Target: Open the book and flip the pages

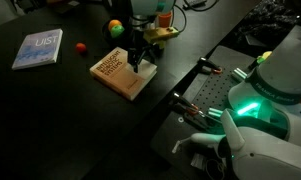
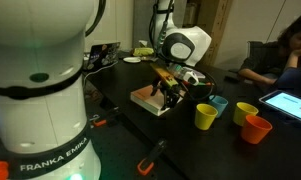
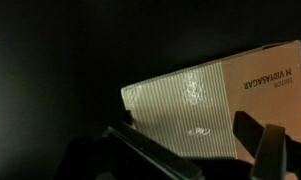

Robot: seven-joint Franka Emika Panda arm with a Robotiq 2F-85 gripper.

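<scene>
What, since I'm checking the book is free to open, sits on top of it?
The book has nothing lying on its tan cover. Only the open hand stands over one edge; contact cannot be told. The strip of cover beneath the hand is hidden.

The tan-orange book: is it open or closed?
Closed. The book lies flat, title side up; the wrist view shows its cover from above.

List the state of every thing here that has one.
Thick tan-orange book: closed, lying flat.
Robotiq gripper: open, at the book's edge.
Thin blue-grey book: closed, flat.
Yellow-green cup, blue cup, yellow cup, orange cup: all upright.
Tablet: screen lit.
</scene>
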